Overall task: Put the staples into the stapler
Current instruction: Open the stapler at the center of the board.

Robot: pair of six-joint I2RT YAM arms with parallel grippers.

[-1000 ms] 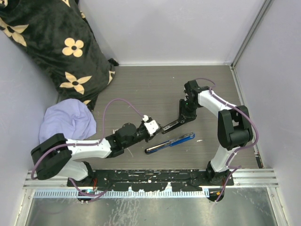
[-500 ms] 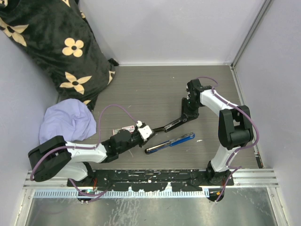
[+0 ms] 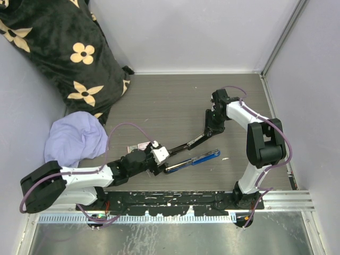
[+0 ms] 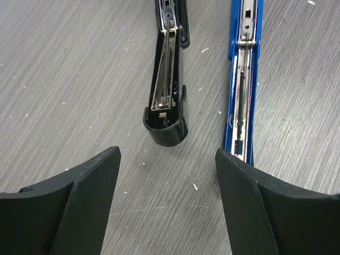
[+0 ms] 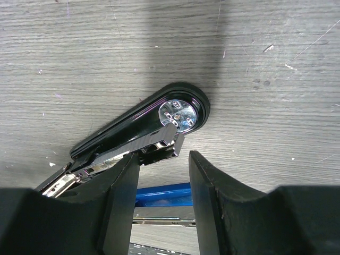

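The left pincer (image 4: 167, 159) is open and empty. The right pincer (image 5: 163, 159) grips the black stapler (image 4: 169, 106). If that grip slips, the stapler may swing shut before the staples (image 3: 142, 147) go in.

Pulled the left gripper (image 4: 167, 156) back from over the near end of the black stapler (image 3: 194, 139), toward the near left of it. Spread its jaws much wider, with nothing between them. Swung the left arm (image 3: 90, 178) nearer and further left, baring the staples (image 3: 141, 147) just left of the black stapler's near end.
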